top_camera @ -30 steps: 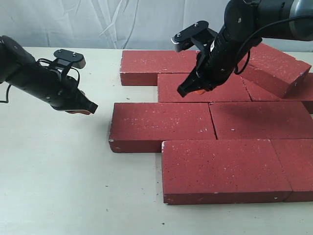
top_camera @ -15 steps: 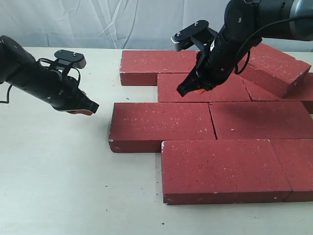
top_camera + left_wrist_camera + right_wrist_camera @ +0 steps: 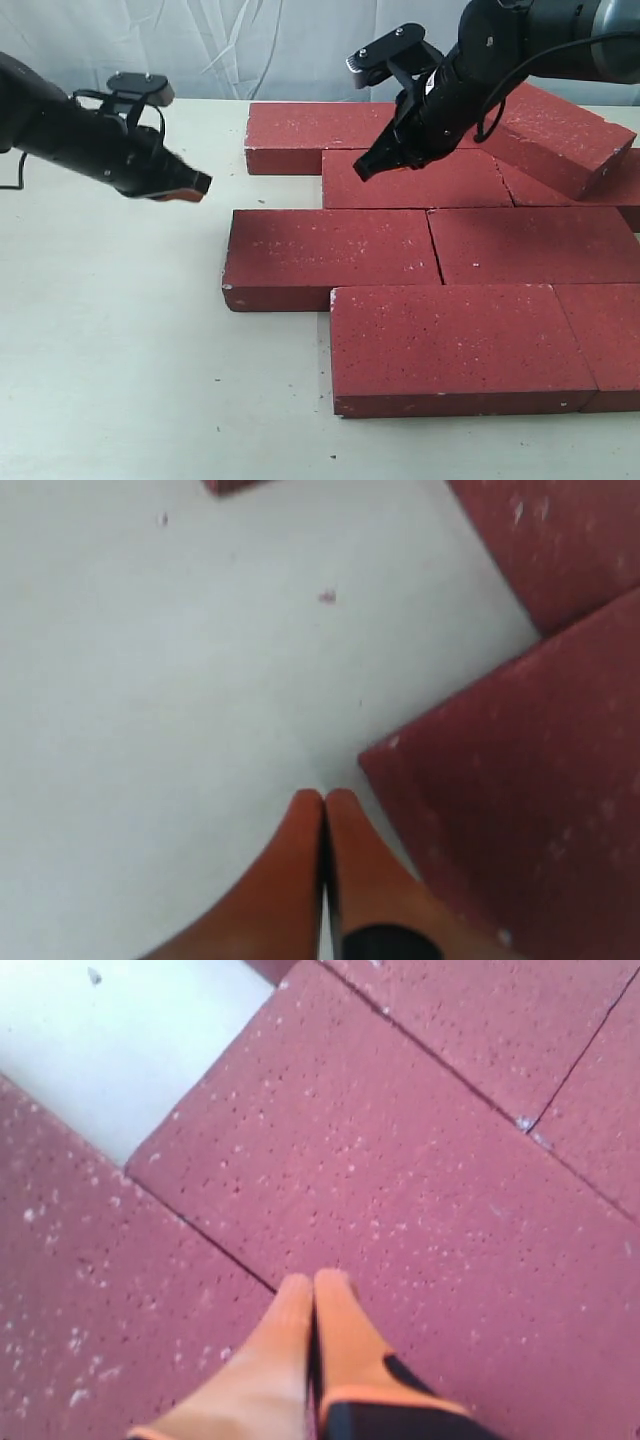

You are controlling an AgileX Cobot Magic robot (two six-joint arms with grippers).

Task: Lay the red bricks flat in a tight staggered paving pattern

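Plainly both are pinched together and empty: the left gripper (image 3: 196, 186) hovers over the table (image 3: 120, 330) left of the red bricks (image 3: 330, 258), the right gripper (image 3: 368, 170) above their far rows.

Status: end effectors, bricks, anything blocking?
Left end effector shut, empty, over table. Right end effector shut, empty, over red bricks. Back-right brick tilted, not flat.
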